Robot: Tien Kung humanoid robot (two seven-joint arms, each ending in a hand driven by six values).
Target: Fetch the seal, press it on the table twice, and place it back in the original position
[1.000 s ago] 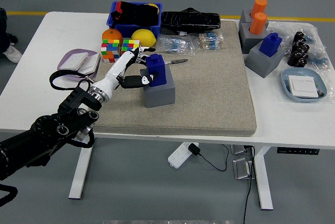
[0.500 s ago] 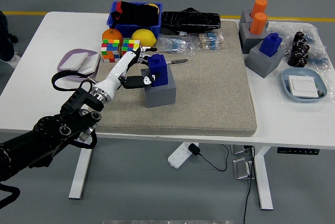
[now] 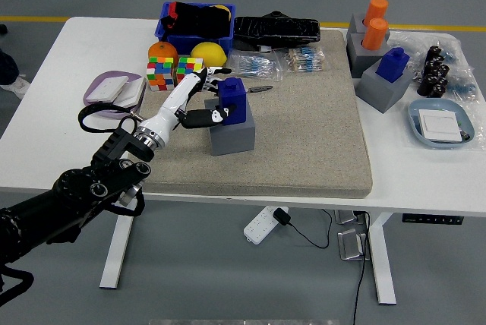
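Over the mat, left hand [image 3: 199,101] reaches from the lower left — fingers closed around the blue seal [image 3: 232,101].

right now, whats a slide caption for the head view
Left hand closing on the dark blue block-shaped seal sitting on its grey holder block, on the beige mat.

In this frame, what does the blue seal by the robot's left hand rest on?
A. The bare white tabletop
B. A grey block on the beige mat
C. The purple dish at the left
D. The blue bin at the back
B. The blue seal sits on top of the grey block, which stands on the beige mat, with the left hand at its side.
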